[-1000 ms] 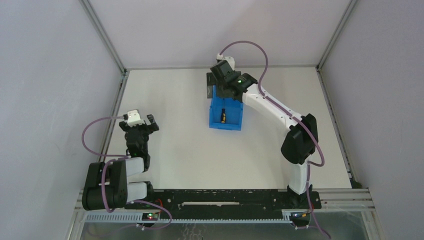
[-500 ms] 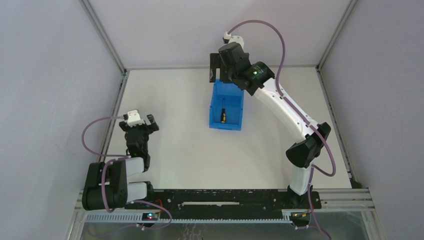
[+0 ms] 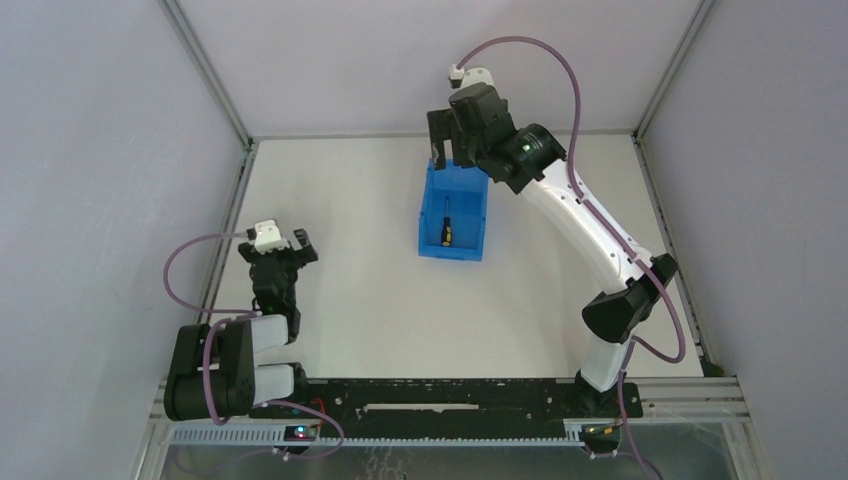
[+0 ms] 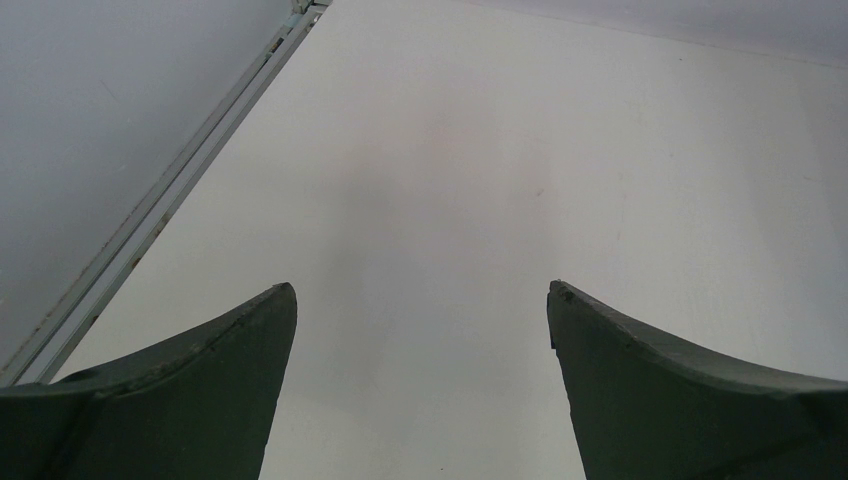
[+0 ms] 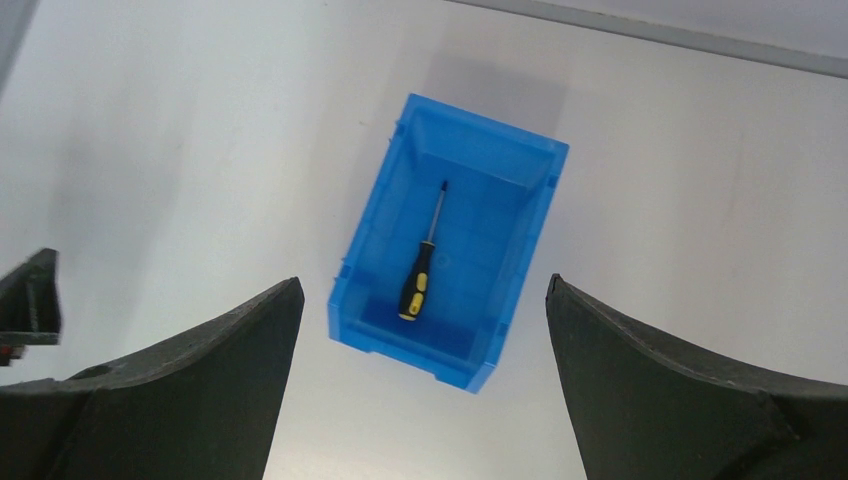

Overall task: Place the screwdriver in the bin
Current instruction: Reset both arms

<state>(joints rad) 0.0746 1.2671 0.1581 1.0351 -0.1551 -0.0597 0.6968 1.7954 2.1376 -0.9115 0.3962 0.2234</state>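
The screwdriver [image 3: 446, 232], with a black and yellow handle and a thin shaft, lies inside the blue bin [image 3: 450, 254] in the middle of the table. In the right wrist view the screwdriver [image 5: 420, 272] rests lengthwise on the floor of the bin [image 5: 495, 250], handle toward the low front lip. My right gripper [image 3: 448, 150] hangs open and empty high above the bin's far end [image 5: 422, 284]. My left gripper [image 3: 288, 245] is open and empty over the bare table at the near left [image 4: 421, 287].
The white table is enclosed by grey walls with aluminium frame rails [image 3: 232, 215] along its left and right edges; the left rail shows in the left wrist view [image 4: 180, 190]. A small dark part [image 5: 30, 300] sits at the left edge of the right wrist view.
My right arm has risen and pulled back from the bin's far end. The screwdriver stays lying in the bin. The left arm has not moved.
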